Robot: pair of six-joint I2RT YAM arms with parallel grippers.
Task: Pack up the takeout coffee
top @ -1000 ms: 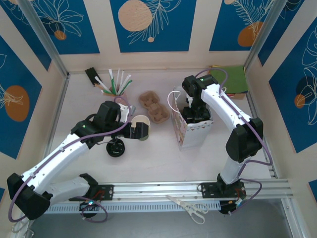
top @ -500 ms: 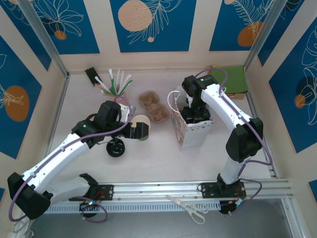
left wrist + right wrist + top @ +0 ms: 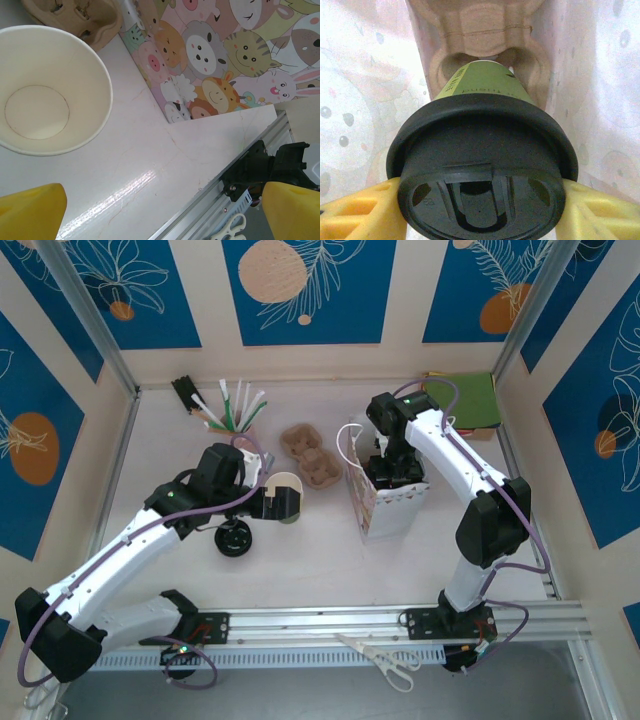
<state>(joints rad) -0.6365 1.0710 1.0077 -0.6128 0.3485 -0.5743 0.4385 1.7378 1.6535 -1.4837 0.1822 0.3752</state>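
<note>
Black plastic is what your right claw (image 3: 480, 205) bears on: both yellow fingers (image 3: 362, 212) are clenched against the lid rim of the takeout coffee (image 3: 480, 87). The cup hangs inside the white bag (image 3: 385, 510), which stands right of the surface's centre. Its olive-green base points down at a well of the pulp carrier (image 3: 485, 30) lying in the bottom of the bag. You cannot tell whether the base is seated in that well.

Probable faults from this position:
- Release before the base is seated. The cup can tip against the bag wall (image 3: 355, 100) and spill.
- Excess squeeze or side load on the lid rim. The lid can lift off the cup.
- Fingers dragging on the thin paper walls during withdrawal. Nothing steadies the bag, so it can lift or topple.

The left claw (image 3: 162, 212) is released, jaws spread wide with nothing between them. It hovers left of centre, over bare surface (image 3: 150, 165) just beside an empty cup (image 3: 45, 95).

Containers:
- White bag: holds the pulp carrier, the coffee and the right claw.
- Empty cup: lidless, cream interior, nothing inside.
- Second pulp carrier (image 3: 310, 455): on the surface left of the bag, wells empty.
- Loose black lid (image 3: 235, 538): lies near the empty cup, on no cup.
</note>
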